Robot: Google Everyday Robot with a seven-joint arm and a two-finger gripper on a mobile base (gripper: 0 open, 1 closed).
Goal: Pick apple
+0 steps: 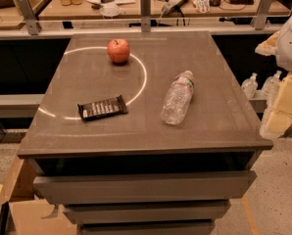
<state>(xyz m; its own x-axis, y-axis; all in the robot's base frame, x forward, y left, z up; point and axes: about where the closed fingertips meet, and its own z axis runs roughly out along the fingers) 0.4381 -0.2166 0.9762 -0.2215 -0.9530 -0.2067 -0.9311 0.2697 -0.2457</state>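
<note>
The apple (pixel 118 50) is small, round and red. It stands upright on the far left part of the grey table top (pixel 214 116), just inside a thin white circle line. My gripper (pixel 279 112) shows as pale yellow-white blocks at the right edge of the view. It is beyond the table's right side, far from the apple and touching nothing.
A clear plastic bottle (pixel 178 98) lies on its side right of centre. A dark snack bar (pixel 102 107) lies at the front left. Drawers (pixel 141 187) sit below the table. A railing and a cluttered desk (pixel 151 1) stand behind. Small bottles (pixel 250 85) are at the right.
</note>
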